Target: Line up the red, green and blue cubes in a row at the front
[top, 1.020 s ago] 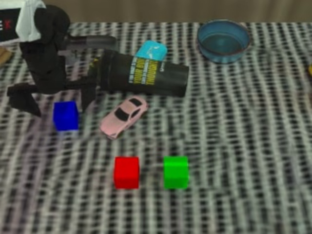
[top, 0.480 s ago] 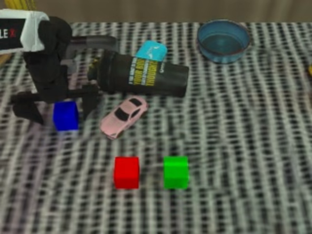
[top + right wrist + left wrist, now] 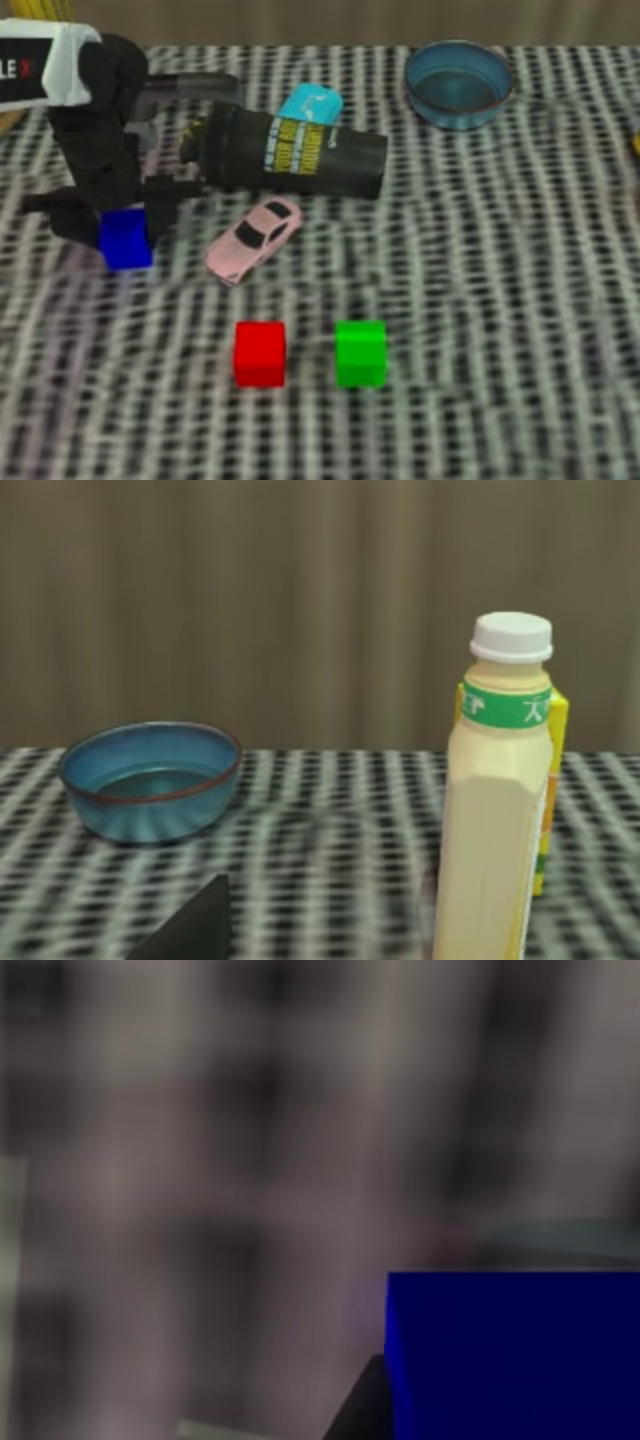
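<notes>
The blue cube (image 3: 125, 240) sits near the desk's left edge, open cloth in front. The left end effector (image 3: 112, 215) grips it narrowly; red cube (image 3: 260, 352) and green cube (image 3: 360, 352) lie apart.

A table (image 3: 520, 300) covered in black-and-white checked cloth fills the space, and behind its far edge hangs a dull tan, vertically pleated curtain (image 3: 300, 600).

The black-and-white checked surface (image 3: 500, 300) carries a red cube (image 3: 260, 352) and green cube (image 3: 361, 352) side by side toward the front edge, a blue cube (image 3: 125, 240) near the left edge, a pink toy car (image 3: 254, 238), a black cylinder on its side (image 3: 295, 152), a cyan case (image 3: 310, 103) and a blue bowl (image 3: 459, 84) at the back edge.
</notes>
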